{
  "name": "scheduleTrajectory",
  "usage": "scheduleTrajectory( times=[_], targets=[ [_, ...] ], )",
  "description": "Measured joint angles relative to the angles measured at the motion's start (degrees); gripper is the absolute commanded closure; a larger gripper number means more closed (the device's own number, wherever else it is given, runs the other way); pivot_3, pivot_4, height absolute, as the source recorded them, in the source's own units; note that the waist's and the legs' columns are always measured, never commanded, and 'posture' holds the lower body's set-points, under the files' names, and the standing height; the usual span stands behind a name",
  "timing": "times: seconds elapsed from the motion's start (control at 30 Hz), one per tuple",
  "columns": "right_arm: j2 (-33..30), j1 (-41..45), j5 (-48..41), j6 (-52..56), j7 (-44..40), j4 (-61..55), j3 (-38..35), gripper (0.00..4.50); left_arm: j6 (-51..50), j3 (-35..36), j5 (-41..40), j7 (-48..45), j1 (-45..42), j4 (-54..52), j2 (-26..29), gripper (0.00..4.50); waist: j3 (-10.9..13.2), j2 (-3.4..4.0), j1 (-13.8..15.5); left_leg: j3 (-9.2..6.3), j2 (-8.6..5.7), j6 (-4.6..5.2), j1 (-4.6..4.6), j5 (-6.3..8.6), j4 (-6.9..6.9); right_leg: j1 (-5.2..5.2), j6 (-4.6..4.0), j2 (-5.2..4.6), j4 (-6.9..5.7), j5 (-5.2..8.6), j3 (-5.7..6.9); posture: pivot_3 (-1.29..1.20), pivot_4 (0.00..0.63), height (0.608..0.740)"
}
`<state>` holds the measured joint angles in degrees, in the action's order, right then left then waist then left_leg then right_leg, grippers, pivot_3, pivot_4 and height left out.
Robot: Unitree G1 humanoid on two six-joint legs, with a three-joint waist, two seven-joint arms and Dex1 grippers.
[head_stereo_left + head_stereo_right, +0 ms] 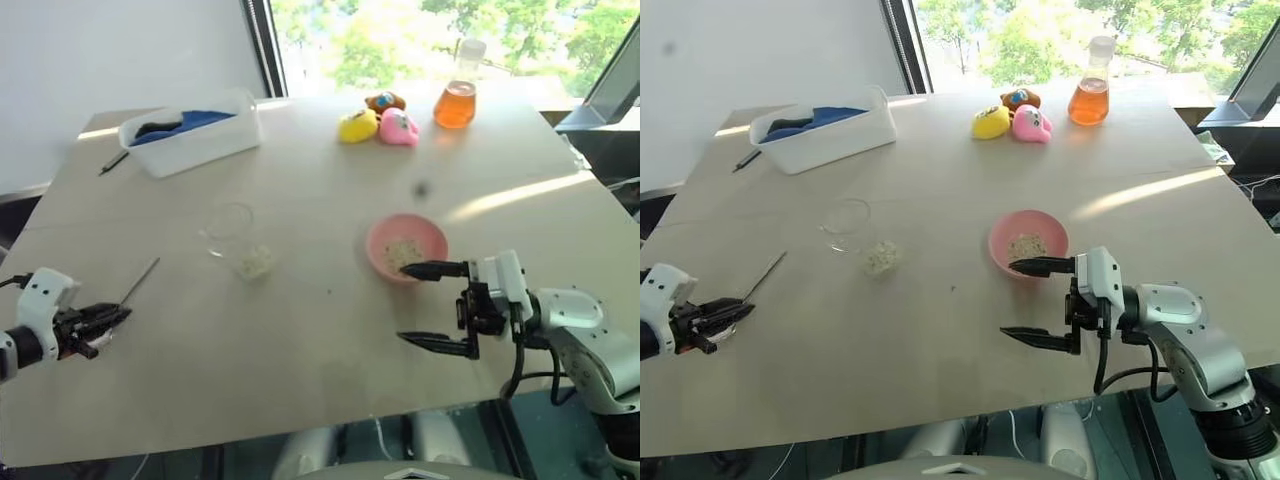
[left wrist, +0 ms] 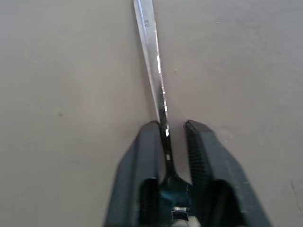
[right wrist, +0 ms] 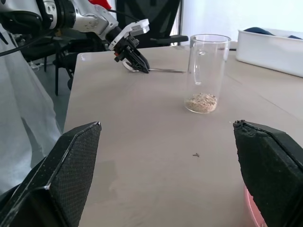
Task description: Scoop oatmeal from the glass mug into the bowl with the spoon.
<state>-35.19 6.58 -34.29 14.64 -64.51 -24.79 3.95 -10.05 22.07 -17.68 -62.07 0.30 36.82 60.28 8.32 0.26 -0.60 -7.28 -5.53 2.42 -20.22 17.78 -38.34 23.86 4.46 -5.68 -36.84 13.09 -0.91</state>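
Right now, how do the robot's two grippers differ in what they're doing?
The left gripper is partly open around the spoon, which lies on the table; the right gripper is open and empty. The left gripper sits near the table's left edge, away from the glass mug; the right gripper hangs beside the bowl. Both have two black fingers.

Your left gripper (image 1: pixel 118 316) sits low at the near left edge of the surface (image 1: pixel 300 330), angled forward and down — jaws partly open around the spoon's neck. Your right gripper (image 1: pixel 432 306) hovers near the right side, wrist level, pointing left — jaws spread wide, holding nothing.
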Motion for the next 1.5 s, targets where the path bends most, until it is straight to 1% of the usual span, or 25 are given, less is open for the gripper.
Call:
scheduleTrajectory(
  times=[0.1, 0.2, 0.27, 0.33, 0.4, 0.5, 0.53, 0.63, 0.73, 0.83, 0.9, 0.97, 1.03, 1.17, 1.2, 1.3, 1.5],
  targets=[
    [0.42, 0.34, 0.14, -0.05, -0.01, 0.25, 0.01, 0.0, 0.97, 1.52, -0.13, 0.68, 3.12, -1.75, 0.05, 4.49, 0.0, 0.01, -0.62, 0.23, 0.0, -0.03, 0.02, -0.02, 0.04, 0.02, 0.0, 0.0, 0.02, 0.0, -0.24, 0.0, 0.15, 0.74],
    [0.79, 0.8, 0.3, -0.13, -0.02, 0.61, 0.14, 0.0, 3.54, 4.51, -0.49, 2.08, 8.14, -5.79, -1.45, 4.49, 0.02, 0.01, -1.04, 0.31, 0.02, 0.0, 0.01, 0.0, 0.09, 0.06, 0.0, -0.11, 0.09, 0.0, -0.35, 0.0, 0.15, 0.74],
    [0.73, 0.82, 0.26, -0.06, -0.06, 0.71, 0.05, 0.0, 8.64, 7.26, -0.33, 2.74, 14.92, -12.01, -3.93, 4.49, 0.03, -0.02, -1.24, 0.36, 0.02, 0.03, -0.02, 0.02, 0.13, 0.06, 0.0, -0.16, 0.18, 0.0, -0.38, 0.0, 0.15, 0.74],
    [0.57, 0.77, 0.18, 0.13, -0.16, 0.8, -0.01, 0.0, 10.53, 9.43, -0.96, 1.89, 21.96, -21.17, -6.59, 4.49, 0.09, -0.13, -1.21, 0.36, 0.03, 0.07, -0.12, 0.05, 0.12, 0.06, 0.0, -0.2, 0.29, -0.01, -0.37, 0.0, 0.15, 0.74],
    [0.56, 0.89, -0.33, 0.7, -0.14, 0.87, -0.03, 0.0, 9.57, 10.85, -2.85, 0.92, 27.74, -30.08, -9.43, 4.49, 0.14, -0.26, -0.8, 0.3, 0.03, 0.12, -0.22, 0.08, 0.06, 0.07, 0.0, -0.23, 0.34, -0.01, -0.37, 0.0, 0.15, 0.74],
    [0.55, 1.31, -1.4, 1.54, -0.24, 1.02, -0.01, 0.0, 6.77, 14.25, -5.1, 0.76, 34.33, -41.05, -11.89, 4.49, 0.26, -0.59, 0.03, 0.11, 0.08, 0.1, -0.33, 0.08, 0.02, 0.07, -0.01, -0.2, 0.34, -0.01, -0.24, 0.0, 0.15, 0.74],
    [0.56, 1.47, -1.53, 1.68, -0.3, 1.05, 0.02, 0.0, 5.54, 15.74, -6.05, 0.72, 36.64, -44.72, -12.77, 4.49, 0.26, -0.62, 0.17, 0.1, 0.08, 0.1, -0.34, 0.08, 0.0, 0.06, -0.01, -0.21, 0.36, -0.01, -0.21, 0.0, 0.15, 0.74],
    [0.66, 1.62, -1.76, 2.81, -0.33, 1.07, 0.39, 0.0, 1.19, 17.23, -10.19, 0.9, 40.82, -55.7, -15.34, 4.49, 0.3, -0.58, 0.67, 0.1, 0.05, 0.11, -0.39, 0.08, -0.02, 0.05, -0.01, -0.24, 0.41, -0.01, -0.11, 0.0, 0.15, 0.74],
    [1.05, 1.75, -2.33, 4.87, 0.09, 1.06, 1.18, 0.0, -2.07, 15.08, -13.0, 1.78, 40.77, -64.17, -17.1, 4.49, 0.31, -0.6, 1.2, 0.07, 0.05, 0.1, -0.39, 0.08, -0.02, 0.05, -0.01, -0.21, 0.43, -0.01, -0.01, 0.0, 0.15, 0.74],
    [1.74, 2.23, -3.91, 10.23, 4.02, 0.8, 1.87, 0.0, -3.99, 10.25, -12.54, 5.27, 37.82, -68.18, -18.85, 4.49, 0.37, -0.49, 1.32, 0.07, 0.04, 0.1, -0.4, 0.07, -0.02, 0.06, -0.01, -0.21, 0.43, -0.02, 0.0, 0.0, 0.15, 0.74],
    [2.89, 3.68, -7.4, 19.03, 11.12, -0.98, 1.95, 0.0, -4.69, 1.44, -10.01, 10.21, 32.96, -71.68, -22.93, 4.49, 0.4, -0.45, 1.39, 0.06, -0.02, 0.1, -0.42, 0.07, -0.04, 0.06, -0.01, -0.25, 0.43, -0.03, -0.02, 0.0, 0.15, 0.74],
    [3.99, 5.47, -11.98, 26.48, 17.14, -3.06, 1.77, 0.0, -4.81, -5.42, -7.73, 13.28, 29.64, -74.05, -25.41, 4.49, 0.43, -0.6, 1.39, -0.02, -0.02, 0.09, -0.46, 0.07, -0.06, 0.06, -0.05, -0.23, 0.45, -0.05, -0.03, 0.0, 0.15, 0.74],
    [5.95, 8.02, -18.86, 36.2, 26.08, -4.28, 1.19, 0.0, -4.0, -13.14, -2.55, 17.25, 25.21, -74.56, -28.43, 4.49, 0.43, -0.59, 1.37, -0.02, -0.03, 0.09, -0.46, 0.07, -0.03, 0.1, -0.06, -0.21, 0.45, -0.06, 0.01, 0.0, 0.15, 0.74],
    [8.47, 9.36, -26.31, 44.27, 35.03, -3.89, -0.44, 0.0, -3.15, -16.64, 0.7, 20.23, 22.72, -74.19, -30.07, 4.49, 0.45, -0.55, 1.34, 0.04, -0.03, 0.09, -0.55, 0.07, 0.0, 0.26, -0.07, -0.19, 0.44, -0.05, -0.02, 0.0, 0.15, 0.74],
    [9.29, 10.04, -27.02, 45.22, 36.52, -3.56, -0.53, 0.0, -3.11, -17.28, 0.85, 20.65, 22.12, -73.85, -30.47, 4.49, 0.45, -0.55, 1.32, 0.06, -0.03, 0.09, -0.55, 0.06, -0.01, 0.27, -0.07, -0.18, 0.43, -0.05, -0.02, 0.0, 0.15, 0.74],
    [14.51, 13.6, -27.91, 47.39, 42.85, -0.92, -0.46, 0.0, -2.96, -20.63, 0.97, 21.26, 19.01, -72.46, -31.67, 4.49, 0.45, -0.55, 1.32, 0.06, -0.06, 0.08, -0.53, 0.05, -0.02, 0.28, -0.06, -0.08, 0.36, -0.06, -0.01, 0.0, 0.15, 0.74],
    [20.8, 15.18, -29.22, 48.42, 49.98, 3.38, -1.39, 0.0, -2.9, -23.45, 1.14, 21.97, 17.43, -71.55, -32.6, 4.49, 0.46, -0.54, 1.24, 0.13, -0.08, 0.09, -0.6, 0.04, -0.02, 0.4, -0.06, 0.02, 0.3, -0.06, -0.09, 0.0, 0.15, 0.74]
  ],
)
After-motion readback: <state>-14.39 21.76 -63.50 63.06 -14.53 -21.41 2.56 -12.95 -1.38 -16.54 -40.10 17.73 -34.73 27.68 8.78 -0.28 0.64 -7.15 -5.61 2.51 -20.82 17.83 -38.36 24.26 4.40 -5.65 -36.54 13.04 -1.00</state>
